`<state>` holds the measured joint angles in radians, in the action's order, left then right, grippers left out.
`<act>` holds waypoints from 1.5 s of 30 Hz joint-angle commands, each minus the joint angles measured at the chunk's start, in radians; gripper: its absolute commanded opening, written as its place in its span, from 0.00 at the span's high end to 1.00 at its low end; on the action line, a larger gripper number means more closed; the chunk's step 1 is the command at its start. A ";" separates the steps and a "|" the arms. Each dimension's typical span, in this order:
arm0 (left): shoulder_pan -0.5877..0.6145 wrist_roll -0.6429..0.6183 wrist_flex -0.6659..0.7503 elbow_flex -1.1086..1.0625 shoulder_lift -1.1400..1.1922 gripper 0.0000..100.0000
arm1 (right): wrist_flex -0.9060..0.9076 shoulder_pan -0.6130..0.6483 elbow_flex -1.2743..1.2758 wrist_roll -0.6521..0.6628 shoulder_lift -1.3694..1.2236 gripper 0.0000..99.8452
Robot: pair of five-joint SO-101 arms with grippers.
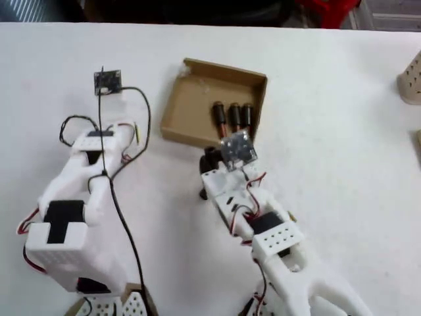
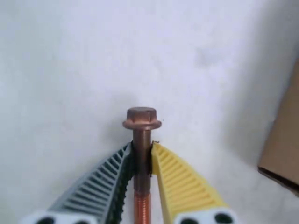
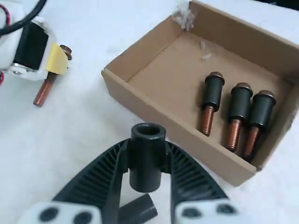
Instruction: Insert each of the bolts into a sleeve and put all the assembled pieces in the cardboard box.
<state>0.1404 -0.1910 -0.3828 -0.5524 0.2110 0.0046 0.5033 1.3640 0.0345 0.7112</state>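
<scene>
L hand (image 2: 142, 148) round bolt (image 2: 141, 119) shank

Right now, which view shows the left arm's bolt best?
Left wrist view: the bolt is centred, head and shank clear between the jaws. The right wrist view shows it far off, partly covered; in the high view it is too small to tell.

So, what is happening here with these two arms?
The left tool is shut on a copper bolt. The right tool grips a black sleeve upright, beside the cardboard box. Three assembled pieces already lie in the box. This bolt is not yet in its sleeve.
</scene>
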 commanded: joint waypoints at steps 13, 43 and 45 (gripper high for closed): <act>0.010 0.011 0.025 0.006 -0.061 0.98 | -0.321 0.022 0.066 -0.049 0.018 0.98; 0.010 0.011 0.029 0.006 -0.061 0.98 | -1.256 0.097 0.015 -0.150 -0.774 0.99; 0.010 0.011 0.029 0.006 -0.061 0.98 | -1.291 0.097 -0.034 -0.150 -0.855 0.99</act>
<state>0.1404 -0.1910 -0.3828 -0.5524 0.2110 -1.2106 0.5953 1.4162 -0.1112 -0.0545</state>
